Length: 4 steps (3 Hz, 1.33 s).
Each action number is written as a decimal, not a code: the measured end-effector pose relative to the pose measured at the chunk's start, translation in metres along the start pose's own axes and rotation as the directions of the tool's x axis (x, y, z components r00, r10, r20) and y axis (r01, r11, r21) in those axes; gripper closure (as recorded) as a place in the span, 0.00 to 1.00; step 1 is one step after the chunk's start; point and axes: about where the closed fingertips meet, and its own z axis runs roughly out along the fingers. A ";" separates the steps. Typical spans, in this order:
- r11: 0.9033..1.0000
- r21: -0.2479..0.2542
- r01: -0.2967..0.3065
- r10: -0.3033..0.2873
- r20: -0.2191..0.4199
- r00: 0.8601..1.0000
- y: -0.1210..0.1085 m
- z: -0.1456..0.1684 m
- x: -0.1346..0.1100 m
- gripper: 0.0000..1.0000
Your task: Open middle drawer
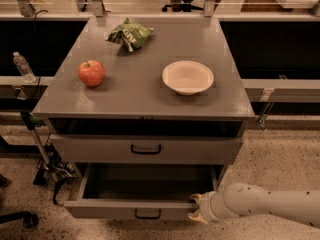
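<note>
Middle drawer pulled out, end effector at its right front corner

End effector (196,210): against the front edge of the middle drawer (105,210), which extends from it toward view-left; its jaws are shut. The drawer's interior is in shadow. Directly above the end effector is the taller drawer (100,150), shut. Higher, on the table (135,94): a white bowl (188,77); up and further left, a red apple (91,73) and a green snack bag (129,35).

Floor: speckled beige terrazzo floor (285,159), all round my desk.
Desk: grey metal desk (135,91), centred.
Behind: black back panels (280,44) above a long grey ledge (290,86).
Light: warm, dim.
End effector: my end effector (197,213), low at the desk's front right.
</note>
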 end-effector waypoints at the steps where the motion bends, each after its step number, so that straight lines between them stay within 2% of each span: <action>1: 1.000 0.000 0.000 0.000 0.001 1.000 0.001 -0.004 -0.002 1.00; 3: 1.000 0.000 0.000 0.000 0.001 1.000 0.001 -0.005 -0.003 1.00; 4: 1.000 0.011 -0.009 0.008 0.019 1.000 0.025 -0.010 -0.003 1.00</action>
